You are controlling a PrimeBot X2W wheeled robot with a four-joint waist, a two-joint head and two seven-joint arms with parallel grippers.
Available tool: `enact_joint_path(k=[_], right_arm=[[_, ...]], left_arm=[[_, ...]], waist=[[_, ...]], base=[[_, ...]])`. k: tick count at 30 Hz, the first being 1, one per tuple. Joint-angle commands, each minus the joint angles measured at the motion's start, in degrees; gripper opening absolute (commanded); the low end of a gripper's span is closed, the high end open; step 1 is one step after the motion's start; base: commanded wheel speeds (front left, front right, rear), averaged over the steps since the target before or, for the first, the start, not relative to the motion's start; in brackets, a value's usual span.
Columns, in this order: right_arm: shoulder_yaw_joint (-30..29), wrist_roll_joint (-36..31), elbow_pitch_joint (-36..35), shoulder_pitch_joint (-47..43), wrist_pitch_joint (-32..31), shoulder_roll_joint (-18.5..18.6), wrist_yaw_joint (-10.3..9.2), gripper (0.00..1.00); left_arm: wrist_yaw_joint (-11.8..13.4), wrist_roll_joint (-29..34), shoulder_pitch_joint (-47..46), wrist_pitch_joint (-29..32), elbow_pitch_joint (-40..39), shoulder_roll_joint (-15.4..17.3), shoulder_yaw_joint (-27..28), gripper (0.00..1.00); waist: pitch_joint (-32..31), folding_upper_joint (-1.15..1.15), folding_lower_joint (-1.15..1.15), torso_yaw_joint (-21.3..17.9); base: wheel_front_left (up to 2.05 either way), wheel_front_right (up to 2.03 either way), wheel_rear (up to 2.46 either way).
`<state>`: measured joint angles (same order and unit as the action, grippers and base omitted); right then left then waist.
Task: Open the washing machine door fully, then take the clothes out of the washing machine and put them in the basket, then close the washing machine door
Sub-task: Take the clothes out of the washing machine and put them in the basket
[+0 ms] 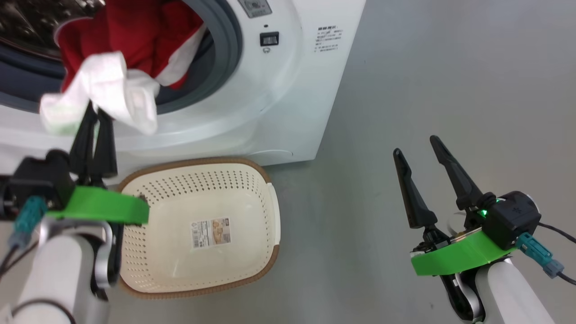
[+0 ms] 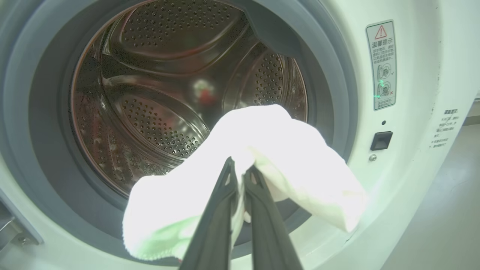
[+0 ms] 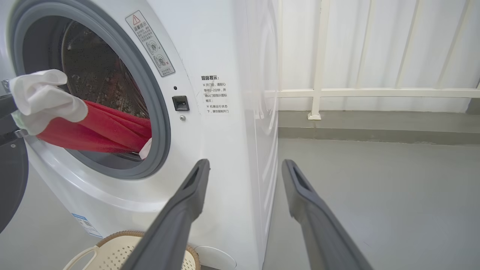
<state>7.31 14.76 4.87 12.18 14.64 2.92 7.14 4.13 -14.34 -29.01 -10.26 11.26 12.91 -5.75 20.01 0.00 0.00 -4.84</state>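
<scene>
The washing machine stands with its mouth uncovered. Red and white clothes spill over the grey gasket. My left gripper is shut on a white part of the clothes, held just outside the mouth and above the basket's left end. Behind that fabric is the steel drum. The red cloth stretches from the drum toward the held white end. The cream basket sits on the floor before the machine, with nothing but a sticker inside. My right gripper hangs open to the right, nothing between its fingers. A dark curved edge, apparently the washing machine door, is swung open at far left.
Grey floor stretches to the right of the machine. A white railing and curtain stand behind it. The door latch socket and warning labels are on the machine's front, right of the mouth.
</scene>
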Motion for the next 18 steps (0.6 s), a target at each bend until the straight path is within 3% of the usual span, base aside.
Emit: enact_joint_path(k=[1, 18], right_arm=[[1.5, 1.0, -1.2, -0.7, 0.4, 0.0, 0.35, 1.00], [1.2, 0.8, -1.3, -1.5, 0.4, 0.0, 0.35, 1.00]], left_arm=[[0.8, -0.5, 1.9, 0.8, -4.1, 1.6, 1.8, 0.00], [5.2, -1.6, 16.0, 7.7, -23.5, 0.4, 1.5, 0.00]], waist=[[-1.4, 0.00, 0.00, 0.4], [-3.9, 0.00, 0.00, 2.0]], base=[[0.00, 0.00, 0.00], [0.00, 0.00, 0.00]])
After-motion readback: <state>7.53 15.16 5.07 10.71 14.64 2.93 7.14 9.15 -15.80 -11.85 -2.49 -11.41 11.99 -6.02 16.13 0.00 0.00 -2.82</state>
